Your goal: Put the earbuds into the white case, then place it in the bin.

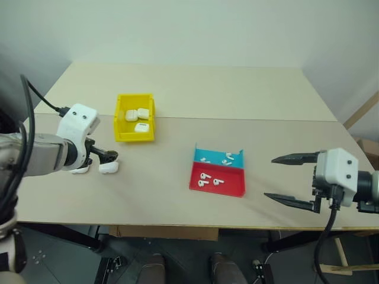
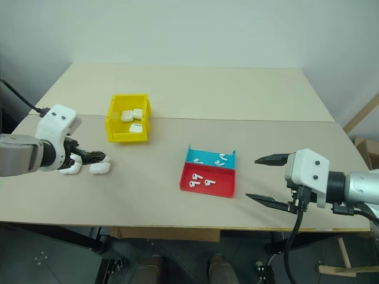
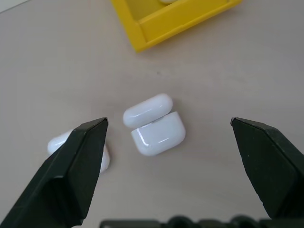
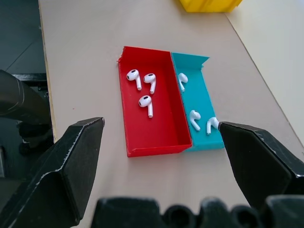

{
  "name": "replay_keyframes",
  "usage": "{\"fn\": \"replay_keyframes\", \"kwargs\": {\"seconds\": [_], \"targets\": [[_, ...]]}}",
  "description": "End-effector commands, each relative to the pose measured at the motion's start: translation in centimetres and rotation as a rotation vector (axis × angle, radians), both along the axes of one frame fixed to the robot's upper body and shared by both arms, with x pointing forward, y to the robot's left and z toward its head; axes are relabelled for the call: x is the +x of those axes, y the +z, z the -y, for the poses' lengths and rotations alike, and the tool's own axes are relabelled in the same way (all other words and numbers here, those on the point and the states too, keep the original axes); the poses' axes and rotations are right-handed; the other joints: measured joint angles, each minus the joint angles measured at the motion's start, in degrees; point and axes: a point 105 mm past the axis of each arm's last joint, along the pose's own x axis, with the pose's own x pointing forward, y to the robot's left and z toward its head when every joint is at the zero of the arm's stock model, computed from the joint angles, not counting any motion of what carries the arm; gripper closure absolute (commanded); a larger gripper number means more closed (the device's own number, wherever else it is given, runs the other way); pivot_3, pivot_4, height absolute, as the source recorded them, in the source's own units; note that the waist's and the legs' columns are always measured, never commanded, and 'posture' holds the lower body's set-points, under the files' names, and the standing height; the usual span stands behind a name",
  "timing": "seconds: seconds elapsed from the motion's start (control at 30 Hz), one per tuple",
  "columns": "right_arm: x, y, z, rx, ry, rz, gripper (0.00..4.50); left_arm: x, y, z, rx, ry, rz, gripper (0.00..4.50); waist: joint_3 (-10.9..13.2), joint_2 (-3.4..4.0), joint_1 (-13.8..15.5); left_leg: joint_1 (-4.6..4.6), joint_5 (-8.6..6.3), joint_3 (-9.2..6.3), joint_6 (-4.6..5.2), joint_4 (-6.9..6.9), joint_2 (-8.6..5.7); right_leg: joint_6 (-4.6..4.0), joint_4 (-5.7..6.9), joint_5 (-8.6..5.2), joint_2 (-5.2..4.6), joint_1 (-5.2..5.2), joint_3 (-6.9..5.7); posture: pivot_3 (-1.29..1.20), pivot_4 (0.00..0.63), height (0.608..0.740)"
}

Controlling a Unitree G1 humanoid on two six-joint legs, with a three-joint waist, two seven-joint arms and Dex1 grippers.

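Note:
A white case [image 3: 158,135] lies on the table with its hinged lid tipped open, to the left of the yellow bin's [image 1: 120,127] near end. My left gripper [image 1: 106,157] hovers just above it, open, one finger on each side and apart from it. Several earbuds lie in the shallow tray: three in the red half [image 4: 142,88] and three in the blue half [image 4: 194,116]. My right gripper [image 1: 269,177] is open and holds nothing, a hand's width to the right of the tray, pointing at it.
A second white case [image 1: 80,170] lies beside the first, partly behind my left finger. Three more cases [image 1: 137,115] sit inside the bin. The red-and-blue tray [image 1: 234,189] rests near the table's front edge. A seam crosses the tabletop behind the tray.

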Motion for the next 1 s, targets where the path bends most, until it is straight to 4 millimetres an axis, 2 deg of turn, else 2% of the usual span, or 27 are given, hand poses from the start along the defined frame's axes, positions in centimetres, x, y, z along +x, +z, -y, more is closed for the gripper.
{"fn": "replay_keyframes", "kwargs": {"seconds": [0.03,0.17,0.37,0.6,0.7,1.0], "targets": [[-0.5,0.1,-0.6,0.004,0.016,0.011,0.03,0.3,0.5,-0.9,-0.033,0.078,-0.033,0.00,0.0,0.00,0.3,0.00,0.00,0.00,0.00,0.00,0.00,0.00,0.00,0.00,0.00,0.00,0.00,0.00,0.150,0.740],[-0.7,-0.2,-0.5,-0.003,0.005,-0.001,0.03,0.7,0.3,-1.6,-0.051,0.154,-0.080,0.00,0.0,-0.02,0.4,0.00,0.00,0.00,-0.01,0.03,-0.02,0.00,0.00,0.01,-0.01,0.01,-0.01,0.00,0.150,0.740],[-0.8,-0.3,-0.4,-0.002,-0.006,-0.010,0.03,1.6,-0.6,-1.3,-0.095,0.213,-0.161,0.00,0.0,-0.03,0.5,-0.01,0.01,0.00,-0.02,0.03,-0.04,-0.02,0.02,0.02,-0.02,0.00,-0.02,0.00,0.150,0.740],[-1.3,-0.8,-0.2,-0.007,-0.035,-0.028,0.03,1.4,-2.8,-0.9,-0.133,0.283,-0.252,0.00,0.0,-0.03,0.5,-0.05,0.02,-0.01,-0.06,0.02,-0.04,-0.05,0.01,0.03,-0.05,-0.04,-0.02,0.00,0.150,0.740],[-1.3,-0.9,-0.3,-0.001,-0.040,-0.033,0.03,1.7,-3.7,-0.6,-0.139,0.317,-0.271,0.00,0.0,-0.04,0.6,-0.03,0.06,-0.01,-0.11,0.02,-0.05,-0.05,0.04,0.03,-0.06,-0.03,-0.02,0.00,0.150,0.740],[-1.3,-1.1,-0.4,-0.002,-0.051,-0.045,0.03,3.0,-4.6,-0.1,-0.096,0.369,-0.278,0.00,0.0,-0.06,0.7,-0.04,0.10,-0.01,-0.19,0.02,-0.11,-0.04,0.01,0.04,-0.06,-0.01,-0.03,0.00,0.150,0.740]]}}
